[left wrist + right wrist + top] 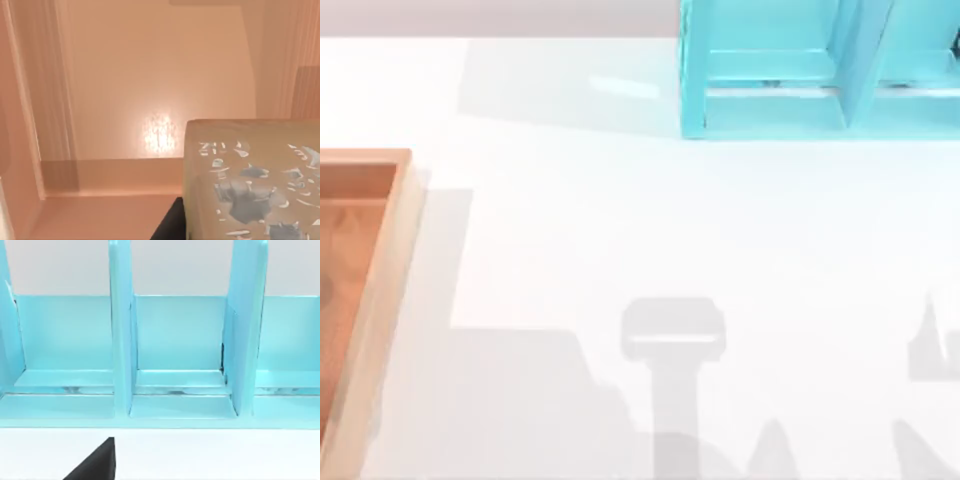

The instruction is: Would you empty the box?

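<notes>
Orange-brown wood runs along the table's (620, 230) left edge in the top view: that's the box (395, 230), tan rim showing, part of it cut off by the frame. In the left wrist view a pale tan block (252, 180) with flaking grey patches sits inside the box, close to the camera; whether the left hand is open or closed cannot be told, and the same goes for the right. Farther back, at the table's far right, stands a turquoise shelf unit (800, 70).
</notes>
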{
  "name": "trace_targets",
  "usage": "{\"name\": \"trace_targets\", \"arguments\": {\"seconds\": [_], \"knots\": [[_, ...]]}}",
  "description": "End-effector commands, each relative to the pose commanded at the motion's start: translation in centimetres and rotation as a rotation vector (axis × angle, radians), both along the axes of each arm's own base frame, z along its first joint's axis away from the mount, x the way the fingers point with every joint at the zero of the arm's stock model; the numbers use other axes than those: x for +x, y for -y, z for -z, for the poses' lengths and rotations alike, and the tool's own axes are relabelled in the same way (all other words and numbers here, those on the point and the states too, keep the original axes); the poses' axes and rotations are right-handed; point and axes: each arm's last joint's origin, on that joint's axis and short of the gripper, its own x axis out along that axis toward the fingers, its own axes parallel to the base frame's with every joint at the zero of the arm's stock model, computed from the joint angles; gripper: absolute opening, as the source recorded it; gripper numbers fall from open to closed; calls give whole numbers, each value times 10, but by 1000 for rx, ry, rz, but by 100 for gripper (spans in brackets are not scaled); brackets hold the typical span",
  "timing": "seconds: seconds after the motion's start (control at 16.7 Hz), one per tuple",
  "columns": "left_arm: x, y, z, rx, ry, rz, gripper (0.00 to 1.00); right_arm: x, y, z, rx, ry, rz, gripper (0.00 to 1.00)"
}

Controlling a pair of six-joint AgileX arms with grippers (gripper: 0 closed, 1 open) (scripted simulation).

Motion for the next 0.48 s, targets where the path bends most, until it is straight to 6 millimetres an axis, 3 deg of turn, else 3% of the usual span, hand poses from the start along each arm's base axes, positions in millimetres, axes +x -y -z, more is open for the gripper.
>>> {"name": "trace_targets", "arguments": {"seconds": [0.24, 0.36, 0.48], "knots": [[28, 23, 4, 31, 33, 72, 0, 0, 0, 0, 0, 0, 0, 100], [48, 55, 11, 45, 62, 110, 0, 0, 0, 0, 0, 0, 0, 100], [64, 99, 21, 45, 85, 136, 0, 0, 0, 0, 0, 0, 0, 100]]}}
